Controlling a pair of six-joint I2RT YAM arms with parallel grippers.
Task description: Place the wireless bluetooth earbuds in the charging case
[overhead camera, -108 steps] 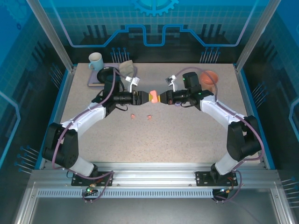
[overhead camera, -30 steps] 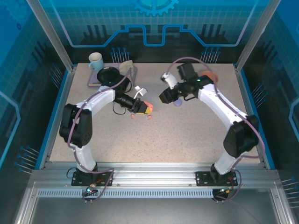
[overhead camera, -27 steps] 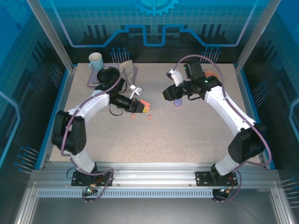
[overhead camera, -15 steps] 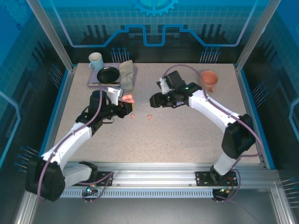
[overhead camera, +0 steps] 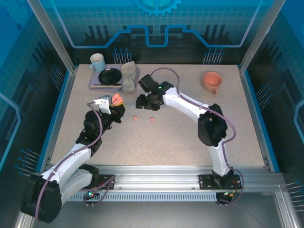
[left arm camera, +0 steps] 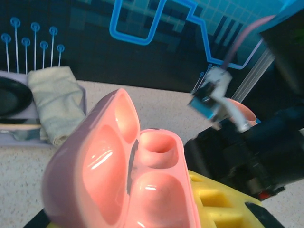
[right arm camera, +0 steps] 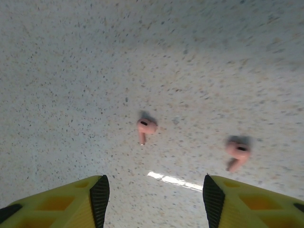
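The centre earbud (right arm camera: 146, 126) lies on the surface (overhead camera: 190, 142) almost on the line between the right tool's fingers, with its stem pointing back toward the wrist camera. The side earbud (right arm camera: 237, 151) lies near it, apart, ahead of the finger on that side. Both are salmon-pink and loose.

The right tool (right arm camera: 156, 192) hovers above them with its fingers apart and nothing between them. The case (left arm camera: 133, 175), pink with its lid swung open, is clamped in the left tool (overhead camera: 112, 107). It is held up off the surface, to the left of the 2 earbuds. The wells that show look empty.

The step in hand seems to be picking up the centre earbud. To do it well:

- **Descent:** Come straight down, so the open fingers straddle the bud and not the gap beside it.
- **Clearance:** Keep the far finger clear of the side earbud, which a nudge would likely send skittering.
- **Grip:** Close on the bulb rather than the thin stem, low enough to catch it but without scraping the surface. Close gently, since so small and smooth a piece may squirt out or twist.
- **Stem:** A grip that leaves the stem free and pointing down would suit the later drop into a well.
- **Left tool:** It should hold the case steady, with its opening turned up.
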